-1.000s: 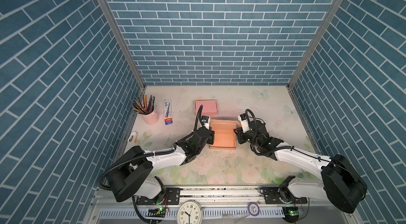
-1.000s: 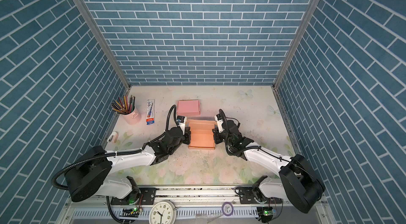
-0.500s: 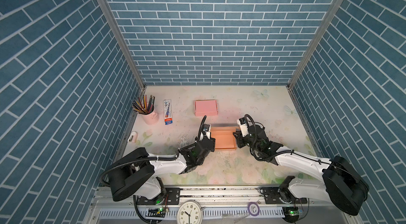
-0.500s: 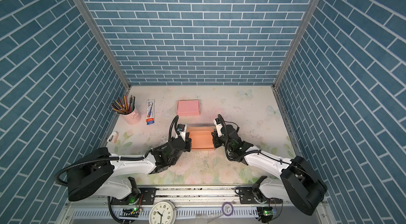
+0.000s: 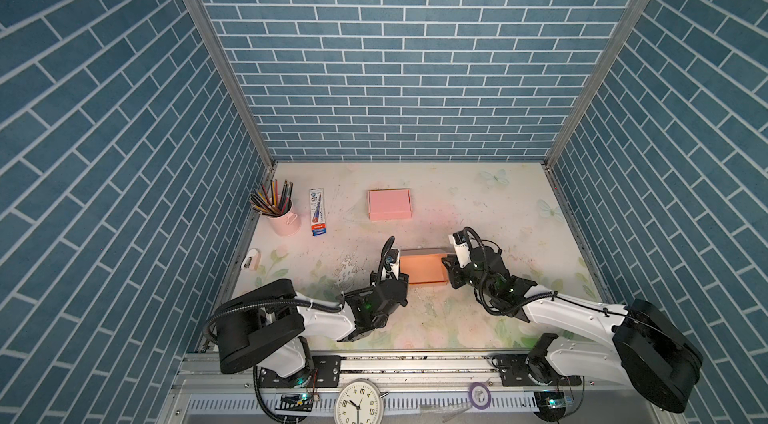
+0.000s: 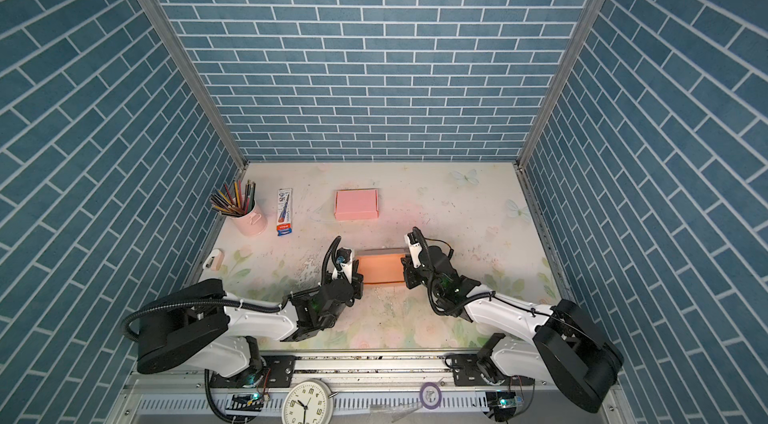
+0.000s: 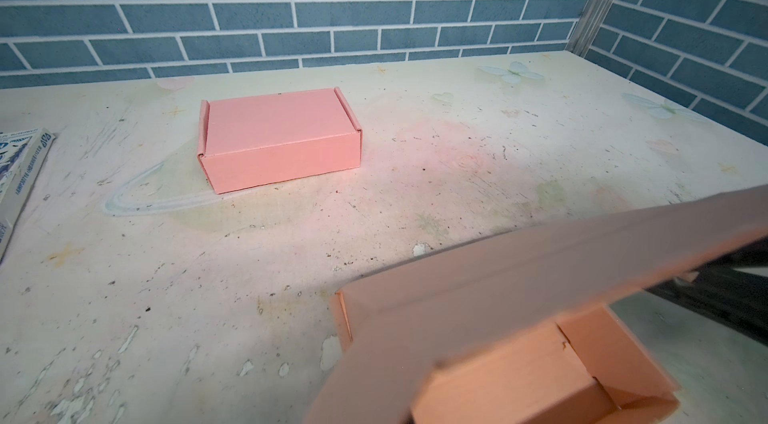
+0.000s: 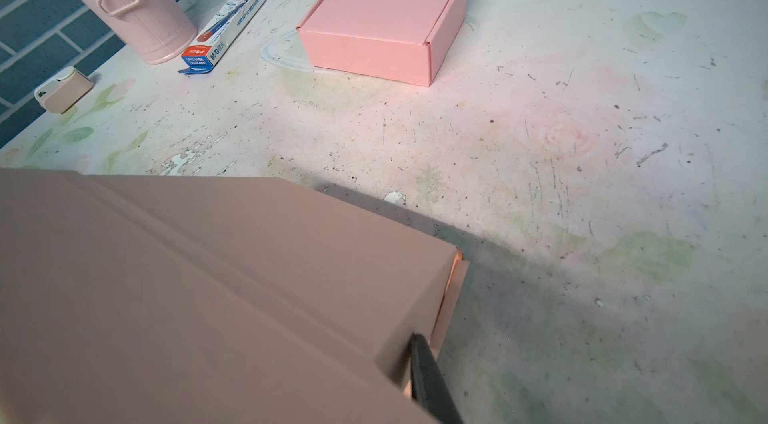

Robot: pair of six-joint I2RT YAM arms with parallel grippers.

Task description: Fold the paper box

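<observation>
Setting: blue brick-pattern walls (image 5: 395, 68) on three sides; worn floral surface (image 5: 498, 214), scuffed and flaking toward the front.
Task thing: paper box (image 5: 424, 272), orange-pink card, front centre of the surface, between the two tools; shows in both top views (image 6: 380, 270).
Key relation: the box's long axis runs side to side, from one tool to the other. The left tool (image 5: 400, 276) is at its left end and the right tool (image 5: 449, 272) at its right end. Each is touching its end or just beside it; neither arm is clearly nearer.
Left tool: clenched. Its fingers are outside its own wrist view, so I cannot tell whether a card edge is pinched.
Right tool: one dark finger (image 8: 428, 376) lies against the lid corner, beside the side flap (image 8: 451, 297). The other finger is hidden behind card; cannot tell whether it is released or grasping.
Lid: tilted over the tray, not down. The left wrist view shows the lid (image 7: 540, 276) slanting above the open tray (image 7: 519, 380), with the tray walls already standing.
Judgement: the closing step looks to be in hand. The lid likely needs lowering evenly at both ends, or it may skew.
Bystanders: finished pink box (image 5: 389, 204) well behind; pencil cup (image 5: 282, 214) and pen carton (image 5: 318, 212) at back left, well apart from the work.
</observation>
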